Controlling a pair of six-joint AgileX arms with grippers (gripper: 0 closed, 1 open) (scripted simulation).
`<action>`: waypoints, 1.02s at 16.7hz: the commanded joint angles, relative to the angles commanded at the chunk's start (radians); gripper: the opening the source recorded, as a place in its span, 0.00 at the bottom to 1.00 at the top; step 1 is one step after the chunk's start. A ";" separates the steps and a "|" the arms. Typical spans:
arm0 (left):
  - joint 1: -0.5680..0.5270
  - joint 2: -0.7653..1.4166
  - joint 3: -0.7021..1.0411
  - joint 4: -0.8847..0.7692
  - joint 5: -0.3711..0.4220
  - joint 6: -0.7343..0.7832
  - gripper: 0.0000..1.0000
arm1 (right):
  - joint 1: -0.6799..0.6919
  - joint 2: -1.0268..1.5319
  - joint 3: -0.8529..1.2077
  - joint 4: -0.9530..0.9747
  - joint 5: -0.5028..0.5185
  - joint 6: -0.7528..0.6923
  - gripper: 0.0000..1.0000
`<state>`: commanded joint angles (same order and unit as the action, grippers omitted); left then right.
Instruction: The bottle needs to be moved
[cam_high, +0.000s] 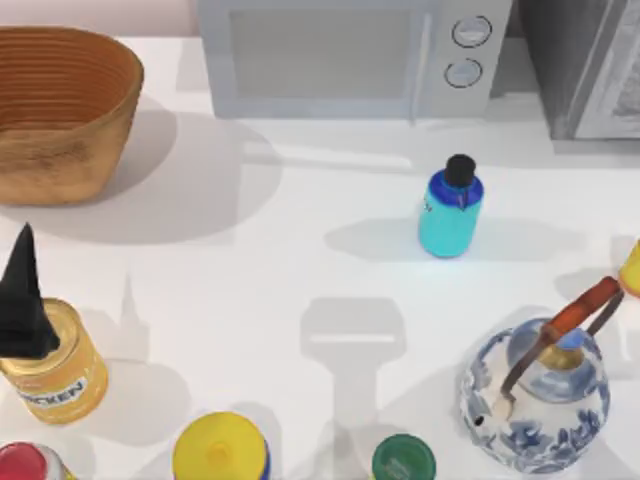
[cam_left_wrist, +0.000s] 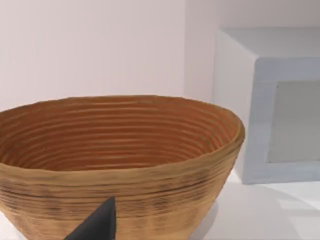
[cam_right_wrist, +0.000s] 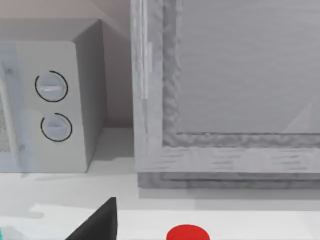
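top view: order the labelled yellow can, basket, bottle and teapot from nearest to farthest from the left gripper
1. Labelled yellow can, directly under the left gripper, at the left edge.
2. Basket, back left corner.
3. Bottle, right of centre.
4. Teapot, front right.

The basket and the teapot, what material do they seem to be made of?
The basket looks like woven wicker or coiled fibre, matte brown, judging by the ridged rings around its wall. The teapot looks like glazed ceramic or porcelain: a glossy white body with blue patterns. Its arched handle looks reddish-brown, perhaps wood.
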<state>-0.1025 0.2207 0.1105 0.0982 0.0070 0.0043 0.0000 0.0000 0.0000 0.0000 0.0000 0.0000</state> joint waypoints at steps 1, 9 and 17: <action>-0.030 0.073 0.033 0.029 0.002 0.001 1.00 | 0.000 0.000 0.000 0.000 0.000 0.000 1.00; -0.333 0.861 0.361 0.319 0.023 0.014 1.00 | 0.000 0.000 0.000 0.000 0.000 0.000 1.00; -0.597 1.575 0.648 0.573 0.041 0.025 1.00 | 0.000 0.000 0.000 0.000 0.000 0.000 1.00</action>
<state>-0.6995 1.7954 0.7581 0.6715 0.0479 0.0296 0.0000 0.0000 0.0000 0.0000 0.0000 0.0000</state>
